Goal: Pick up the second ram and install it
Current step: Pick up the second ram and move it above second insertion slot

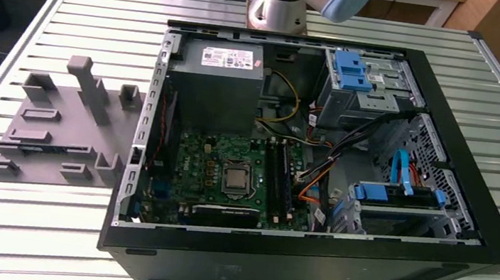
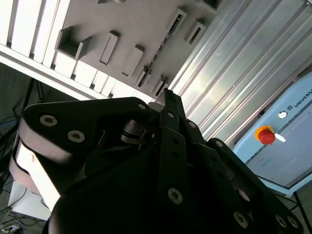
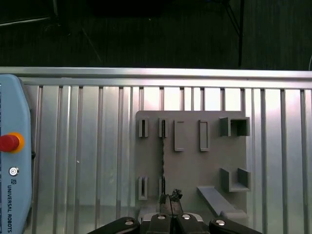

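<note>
The tool (image 3: 170, 197), closed and empty, hung above the grey printed holder block (image 3: 190, 165), whose paired slots kept the thin blue-green second ram (image 3: 161, 156) on edge, presumably for gripping.

The silver ribbed aluminium table (image 1: 20, 226) carries two things in the exterior view; a flat grey 3D-printed plastic holder plate w/ upright blocks (image 1: 50, 133) lies towards the exterior view's left; just beside it, approx. in the middle, a big black metal PC case (image 1: 310, 273) lies flat, open side up; in the first wrist view a light-blue control tablet w/ round red button (image 3: 12, 161) sits at the table edge; whether it rests on the slats, I cannot tell.
</note>
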Action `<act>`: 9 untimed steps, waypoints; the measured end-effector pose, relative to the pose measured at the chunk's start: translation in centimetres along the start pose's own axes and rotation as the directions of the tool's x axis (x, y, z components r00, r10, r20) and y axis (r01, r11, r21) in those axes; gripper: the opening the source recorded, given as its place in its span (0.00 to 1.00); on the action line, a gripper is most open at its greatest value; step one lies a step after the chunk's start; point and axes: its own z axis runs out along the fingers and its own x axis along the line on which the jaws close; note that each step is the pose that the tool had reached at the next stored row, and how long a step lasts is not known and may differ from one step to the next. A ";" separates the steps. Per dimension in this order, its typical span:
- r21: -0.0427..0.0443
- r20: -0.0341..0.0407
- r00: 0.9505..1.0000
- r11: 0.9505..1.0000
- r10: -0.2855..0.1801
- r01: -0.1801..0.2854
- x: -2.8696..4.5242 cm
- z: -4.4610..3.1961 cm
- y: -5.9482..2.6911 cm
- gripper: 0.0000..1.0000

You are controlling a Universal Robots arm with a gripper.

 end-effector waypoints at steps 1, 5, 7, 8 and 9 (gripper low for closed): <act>0.000 0.000 1.000 1.000 0.000 0.000 0.00 0.00 0.00 0.11; 0.012 0.000 1.000 1.000 0.002 -0.002 0.01 0.20 0.38 0.11; 0.018 0.001 1.000 1.000 0.012 -0.012 0.02 0.40 0.47 0.11; 0.020 0.001 1.000 1.000 0.019 -0.019 0.02 0.53 0.52 0.11; 0.021 0.002 0.999 0.999 0.032 -0.032 0.01 0.70 0.54 0.11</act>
